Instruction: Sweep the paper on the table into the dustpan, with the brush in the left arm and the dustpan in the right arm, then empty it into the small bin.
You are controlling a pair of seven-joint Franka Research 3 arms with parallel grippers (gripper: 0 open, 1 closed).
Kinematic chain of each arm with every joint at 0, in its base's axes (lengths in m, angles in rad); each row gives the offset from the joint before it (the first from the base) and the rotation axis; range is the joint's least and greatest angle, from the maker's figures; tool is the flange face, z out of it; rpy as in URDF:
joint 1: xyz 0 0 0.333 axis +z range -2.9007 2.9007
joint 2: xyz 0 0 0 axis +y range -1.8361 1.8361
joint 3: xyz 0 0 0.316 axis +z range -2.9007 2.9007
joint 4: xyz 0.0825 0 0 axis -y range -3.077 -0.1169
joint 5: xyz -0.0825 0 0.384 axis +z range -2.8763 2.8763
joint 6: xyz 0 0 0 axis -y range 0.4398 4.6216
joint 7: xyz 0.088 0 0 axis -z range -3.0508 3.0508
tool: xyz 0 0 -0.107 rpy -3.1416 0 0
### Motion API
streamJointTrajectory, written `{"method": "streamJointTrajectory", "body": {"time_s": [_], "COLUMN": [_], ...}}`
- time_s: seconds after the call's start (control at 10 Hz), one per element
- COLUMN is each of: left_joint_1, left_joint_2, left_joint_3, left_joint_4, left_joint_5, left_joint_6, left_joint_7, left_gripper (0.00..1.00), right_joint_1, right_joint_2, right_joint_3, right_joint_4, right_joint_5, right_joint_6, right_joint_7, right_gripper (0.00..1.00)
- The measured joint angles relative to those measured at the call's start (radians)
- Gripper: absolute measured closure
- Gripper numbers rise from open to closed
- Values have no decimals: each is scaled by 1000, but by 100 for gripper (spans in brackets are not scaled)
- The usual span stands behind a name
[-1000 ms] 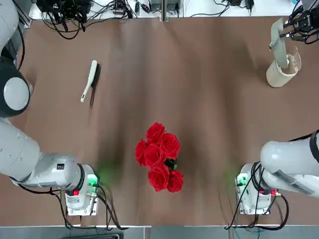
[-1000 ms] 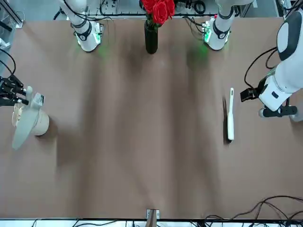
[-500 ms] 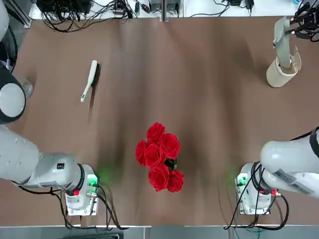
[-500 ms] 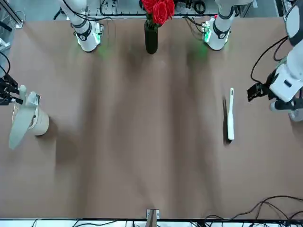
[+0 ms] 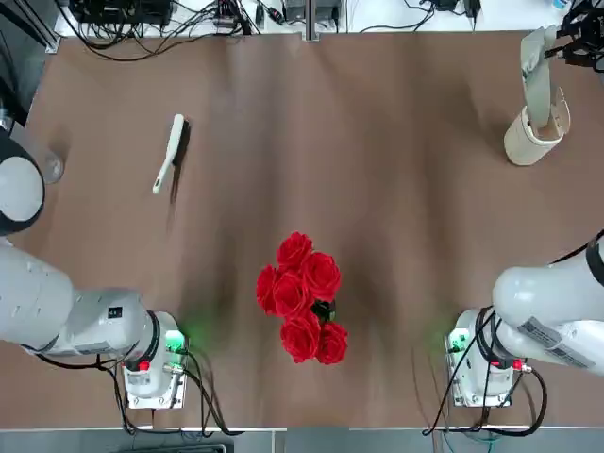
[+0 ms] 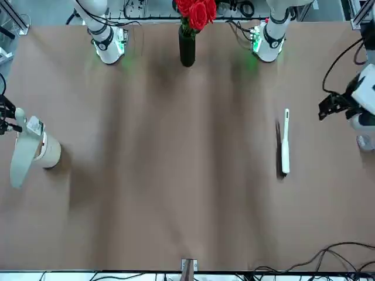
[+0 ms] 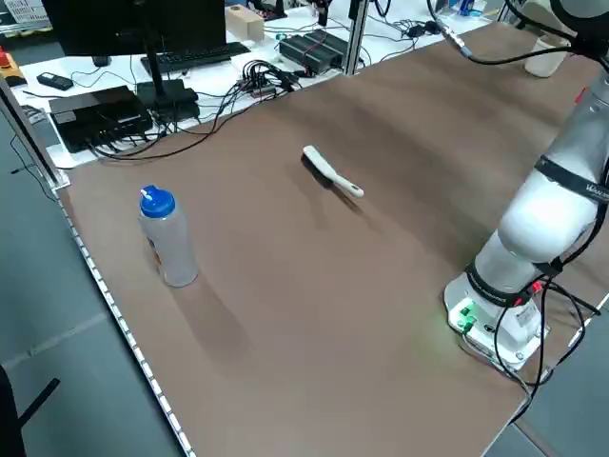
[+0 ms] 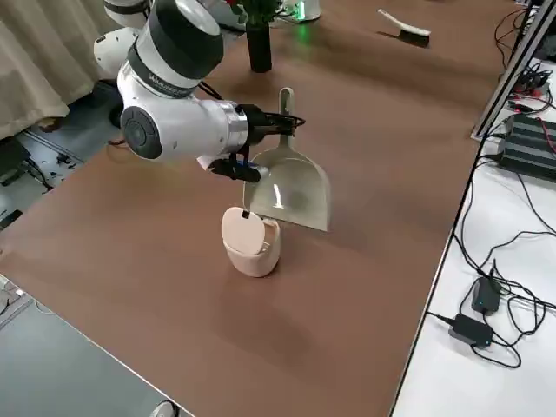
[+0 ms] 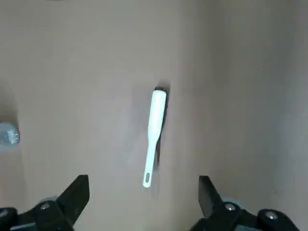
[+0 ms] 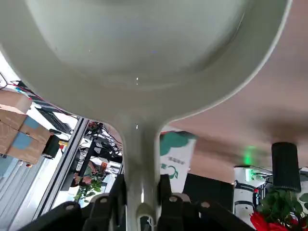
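Bottle point(image 9: 8, 135) cut off by the left wrist view's edge; small bin's interior point(image 5: 540, 130) partly hidden by dustpan point(image 5: 537, 83)

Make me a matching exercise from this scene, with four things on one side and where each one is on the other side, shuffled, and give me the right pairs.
Things
1. Dustpan
2. Brush
3. Bunch of red roses
4. Small bin

Places
A. Standing on the table, at the robot's right side
B. Held in the right gripper
C. In a dark vase
D. Lying on the table, with the open left gripper over that side of the table

Right pairs
1-B
2-D
3-C
4-A
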Motion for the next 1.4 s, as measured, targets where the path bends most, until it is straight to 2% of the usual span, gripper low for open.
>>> {"method": "streamJointTrajectory", "body": {"time_s": [0.3, 0.6, 0.8, 1.1, 1.4], "left_joint_1": [1, 14, 18, 16, 17], "left_joint_2": [-7, -7, -7, -7, -7], "left_joint_3": [-1, 1, 0, -6, -5], "left_joint_4": [23, 23, 23, 23, 23], "left_joint_5": [-23, -24, -25, -25, -25], "left_joint_6": [-8, -12, -12, -12, -12], "left_joint_7": [1, 4, 8, 8, 8], "left_gripper": [0, 0, 0, 0, 0], "right_joint_1": [4, 74, 93, 95, 100], "right_joint_2": [0, -31, -48, -59, -78], "right_joint_3": [1, 18, 78, 194, 345], "right_joint_4": [8, 33, 34, 40, 43], "right_joint_5": [-29, -201, -246, -371, -535], "right_joint_6": [-7, 14, 28, 50, 103], "right_joint_7": [-2, -105, -132, -291, -411], "right_gripper": [67, 67, 67, 67, 67]}}
